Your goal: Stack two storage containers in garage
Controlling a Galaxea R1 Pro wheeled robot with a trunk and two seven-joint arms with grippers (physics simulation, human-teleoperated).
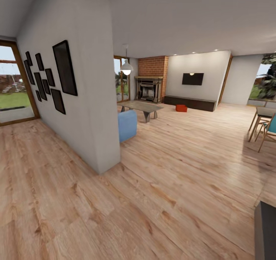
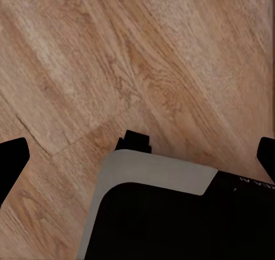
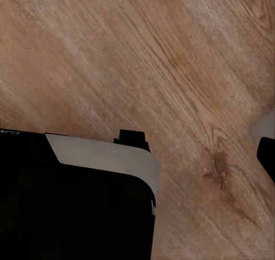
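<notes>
The wood floor [image 1: 161, 198] is nearest, running from the robot's base deep into the living room. A white wall [image 1: 92, 110] hung with frames divides the view. Beyond it stand a blue sofa [image 1: 127, 125] and low table [image 1: 140, 107]. One orange-red container [image 1: 181, 108] sits on the floor far ahead, slightly right, well apart from both arms. Left pincer [image 2: 137, 156] looks spread wide, empty; the right pincer's opening I cannot tell.

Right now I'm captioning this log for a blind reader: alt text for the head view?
One orange-red storage container sits on the light wood floor far across the living room, near a low dark cabinet under a wall TV. A white wall with black frames stands at left.
</notes>
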